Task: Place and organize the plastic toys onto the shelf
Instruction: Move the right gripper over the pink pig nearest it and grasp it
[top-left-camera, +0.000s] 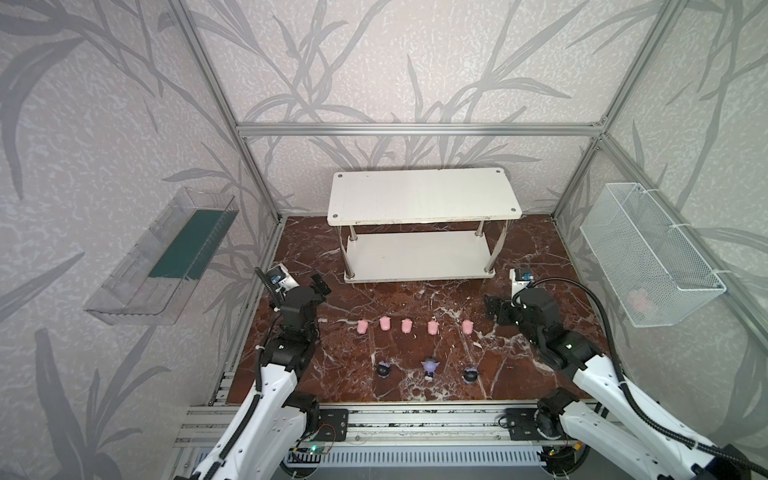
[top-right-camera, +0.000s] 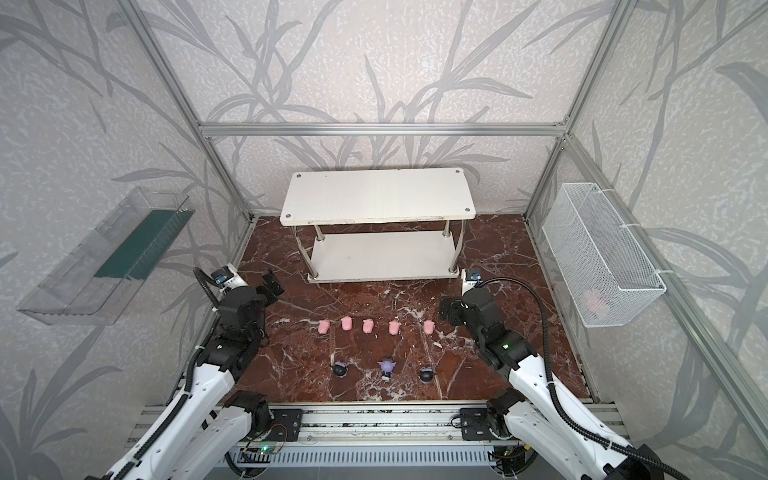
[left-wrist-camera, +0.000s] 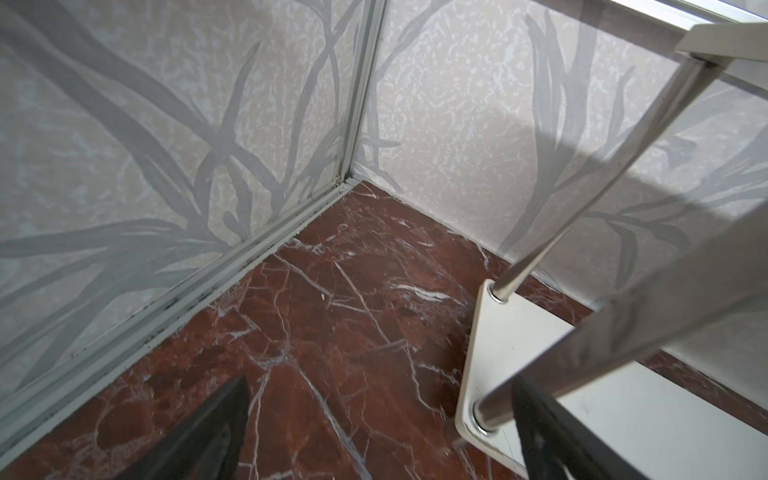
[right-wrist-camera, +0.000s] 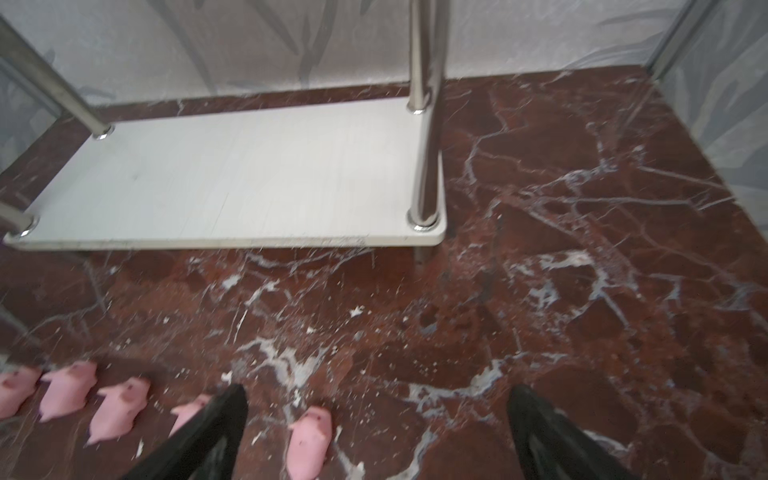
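The right pincer (right-wrist-camera: 378, 392) is held wide open and empty, well above the desk (right-wrist-camera: 561, 249). The rightmost piglet (right-wrist-camera: 309, 440) is seen in the right wrist view lying on the desk within the spread of the jaws, close to 1 of them and untouched. In a top view this piglet (top-left-camera: 467, 327) is found just beside the right pincer (top-left-camera: 494, 309), toward the robot's left and slightly nearer its base. Its long axis is judged to run front to back, snout toward the shelf (top-left-camera: 424, 195).

The left pincer (left-wrist-camera: 378, 386) is also spread wide with nothing in it, near the shelf's front left leg and farther from any toy, so the right arm is judged the nearer for a first pick.

5 piglets (top-left-camera: 406, 326) are lined up in 1 row across the desk; 3 figurines (top-left-camera: 429, 368) are set in a 2nd row nearer the base. Both shelf boards are bare, so nothing has been placed yet.
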